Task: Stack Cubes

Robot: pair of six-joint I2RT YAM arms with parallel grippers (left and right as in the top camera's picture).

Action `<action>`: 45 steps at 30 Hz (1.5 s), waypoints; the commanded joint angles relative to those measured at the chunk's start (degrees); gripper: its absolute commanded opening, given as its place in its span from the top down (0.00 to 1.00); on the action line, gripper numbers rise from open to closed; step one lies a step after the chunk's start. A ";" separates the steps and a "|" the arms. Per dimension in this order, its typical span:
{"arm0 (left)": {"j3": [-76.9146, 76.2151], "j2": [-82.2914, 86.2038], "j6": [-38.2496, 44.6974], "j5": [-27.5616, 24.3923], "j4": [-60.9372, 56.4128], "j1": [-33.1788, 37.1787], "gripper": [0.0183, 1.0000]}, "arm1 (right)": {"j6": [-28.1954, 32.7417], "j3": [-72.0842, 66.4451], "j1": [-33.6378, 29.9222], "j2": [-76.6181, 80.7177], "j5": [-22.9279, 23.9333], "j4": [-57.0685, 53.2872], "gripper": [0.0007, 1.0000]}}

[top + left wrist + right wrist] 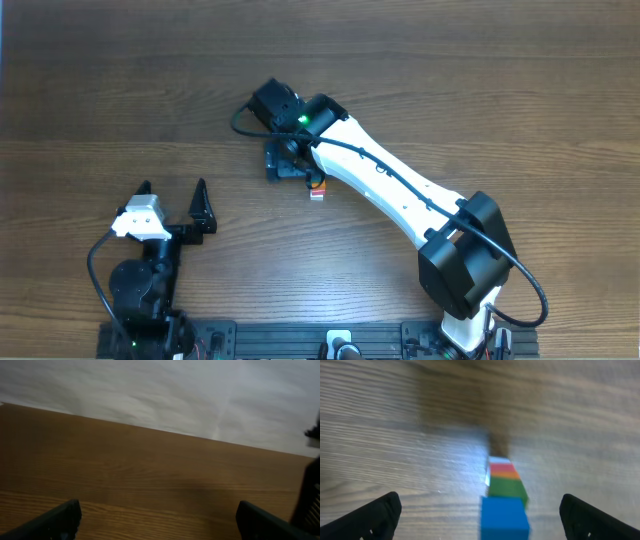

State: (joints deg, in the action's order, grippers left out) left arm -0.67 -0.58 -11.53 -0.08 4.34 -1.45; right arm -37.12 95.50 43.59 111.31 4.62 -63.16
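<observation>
A stack of cubes stands near the table's middle. In the right wrist view the blue cube [504, 515] is nearest the camera, with a green cube [508, 489], an orange cube [504, 474] and a red cube [500, 467] showing beyond it. My right gripper [480, 521] is above the stack, open, its fingers wide on either side and apart from the cubes. In the top view the right arm covers most of the stack [317, 191]. My left gripper [172, 190] is open at the lower left, holding nothing.
The wooden table [480, 90] is bare around the stack. The right arm [390, 185] stretches diagonally from the lower right to the centre. A pale wall [160, 390] rises beyond the table's far edge.
</observation>
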 commanded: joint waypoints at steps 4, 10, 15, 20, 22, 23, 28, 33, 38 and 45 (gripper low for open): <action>0.33 0.42 0.83 -0.57 -0.02 0.35 0.00 | 11.06 6.12 -4.74 -3.21 0.17 2.82 0.01; 0.33 0.42 0.83 -0.57 -0.02 0.35 0.00 | 16.79 7.91 -12.11 -11.96 0.44 5.01 0.01; 0.33 0.42 0.83 -0.57 -0.04 0.35 0.00 | 19.34 4.42 -16.20 -22.77 10.84 -0.83 0.01; 0.33 0.42 0.83 -0.57 -0.02 0.35 0.00 | 21.97 -9.29 -19.15 -36.22 11.80 1.68 0.01; 0.33 0.42 0.83 -0.57 -0.04 0.35 0.00 | 21.79 -15.32 -22.01 -41.55 11.02 4.22 0.01; 0.33 0.42 0.83 -0.57 -0.02 0.35 0.00 | 21.79 -20.72 -25.22 -46.69 8.04 6.49 0.01; 0.33 0.42 0.83 -0.57 -0.02 0.35 0.00 | 24.52 -36.72 -35.60 -64.92 -2.97 9.49 0.01; 0.33 0.42 0.83 -0.55 -0.04 0.35 0.00 | 26.95 -52.26 -40.79 -84.28 -9.27 14.84 0.01; 0.33 0.42 0.83 -0.57 -0.04 0.35 0.00 | 28.48 -63.30 -43.43 -96.98 -11.30 20.65 0.01; 0.33 0.42 0.83 -0.57 -0.02 0.35 0.00 | 34.97 -72.46 -44.74 -105.98 -13.99 29.53 0.01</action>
State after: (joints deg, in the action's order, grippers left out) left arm -0.67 -0.47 -11.53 -0.27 4.32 -1.45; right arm -5.69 25.87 -0.49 8.84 -6.55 -36.16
